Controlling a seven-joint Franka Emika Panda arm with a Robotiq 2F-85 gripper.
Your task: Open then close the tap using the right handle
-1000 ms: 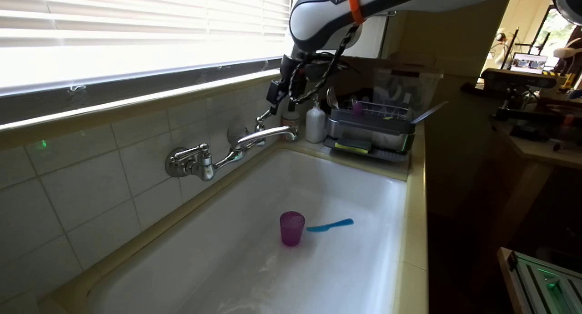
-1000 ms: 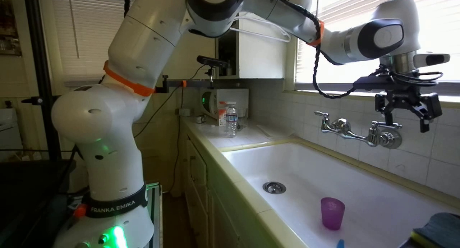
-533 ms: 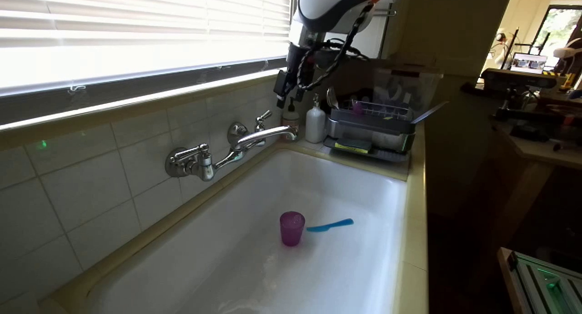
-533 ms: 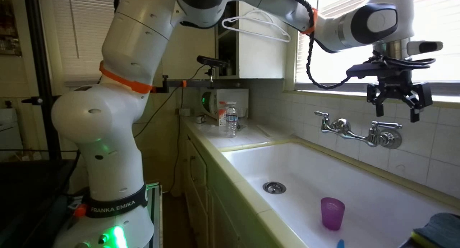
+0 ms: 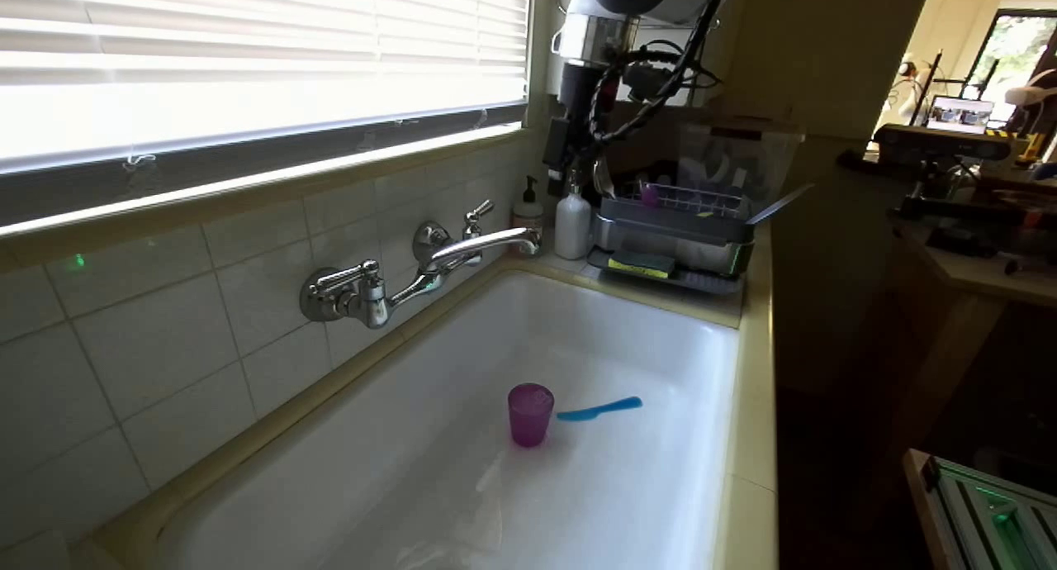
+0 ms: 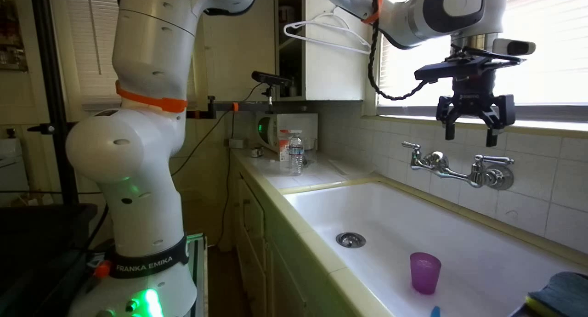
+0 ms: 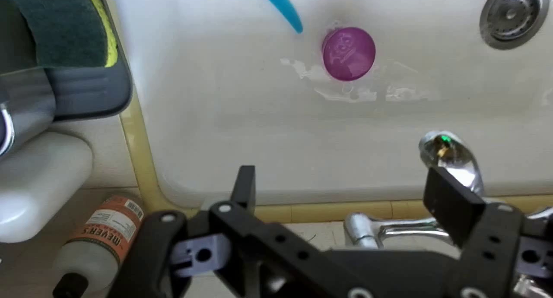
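Observation:
The chrome wall-mounted tap has a curved spout (image 5: 487, 244) and two lever handles. The right handle (image 5: 479, 215) is the far one in an exterior view and the near one (image 6: 494, 160) in an exterior view; its lever stands clear of my fingers. The left handle (image 6: 410, 145) is untouched. My gripper (image 6: 470, 137) is open and empty, raised above the tap. In the wrist view my gripper (image 7: 343, 181) spans above the tap's side body (image 7: 360, 229), and one finger partly covers the spout (image 7: 449, 153). The lever is partly hidden there. I see no water stream.
A purple cup (image 5: 530, 415) and a blue knife (image 5: 599, 409) lie in the white sink (image 5: 396, 471). A white bottle (image 5: 572, 227), a soap bottle (image 7: 103, 242) and a dish rack with a sponge (image 7: 73, 26) stand at the sink's end. A tiled wall (image 6: 528, 197) backs the tap.
One second ago a fingertip was at the right handle. My gripper has since lifted and moved clear of it, leftward in the view that shows the robot base. The handle looks unchanged.

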